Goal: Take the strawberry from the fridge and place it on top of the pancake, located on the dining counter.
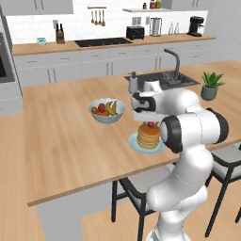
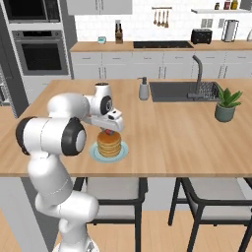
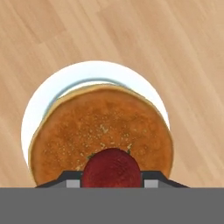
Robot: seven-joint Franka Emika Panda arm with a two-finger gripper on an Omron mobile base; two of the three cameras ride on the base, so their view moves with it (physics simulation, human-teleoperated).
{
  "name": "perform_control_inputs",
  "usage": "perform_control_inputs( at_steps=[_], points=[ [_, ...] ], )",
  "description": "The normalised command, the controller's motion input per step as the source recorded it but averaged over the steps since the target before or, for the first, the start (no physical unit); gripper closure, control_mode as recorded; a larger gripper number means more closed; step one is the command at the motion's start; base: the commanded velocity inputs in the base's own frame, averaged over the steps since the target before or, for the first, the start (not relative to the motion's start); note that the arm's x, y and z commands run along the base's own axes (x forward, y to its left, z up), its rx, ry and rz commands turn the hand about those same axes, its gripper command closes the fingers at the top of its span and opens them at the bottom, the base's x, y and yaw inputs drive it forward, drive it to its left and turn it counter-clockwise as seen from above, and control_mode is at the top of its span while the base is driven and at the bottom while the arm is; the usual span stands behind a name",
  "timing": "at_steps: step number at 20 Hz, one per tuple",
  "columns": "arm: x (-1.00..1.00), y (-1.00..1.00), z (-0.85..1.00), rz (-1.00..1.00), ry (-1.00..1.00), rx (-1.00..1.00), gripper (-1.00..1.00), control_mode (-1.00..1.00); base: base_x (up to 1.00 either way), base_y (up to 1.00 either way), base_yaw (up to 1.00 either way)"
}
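The fingers [image 3: 112, 180], mostly cut off, grip the strawberry [image 3: 111, 168] just over the pancake [image 3: 100, 131], hiding its near edge.

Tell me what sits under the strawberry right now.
The strawberry, held between the gripper fingers, is above the top of the pancake stack, which rests on a pale plate. Whether the berry touches the pancake is hidden, as is the plate's middle.
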Motion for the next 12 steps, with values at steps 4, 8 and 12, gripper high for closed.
perform_control_inputs(
  at_steps=[4,8,12],
  points=[
    [-0.15,0.0,-0.02,0.0,-0.05,0.0,-1.0,-1.0,0.0,0.0,0.0],
    [-0.03,0.0,0.19,0.0,-0.06,-0.01,-1.0,-1.0,0.0,0.0,0.0],
    [-0.03,0.0,0.83,0.0,-0.06,0.0,-1.0,-1.0,0.0,0.0,0.0]
  ],
)
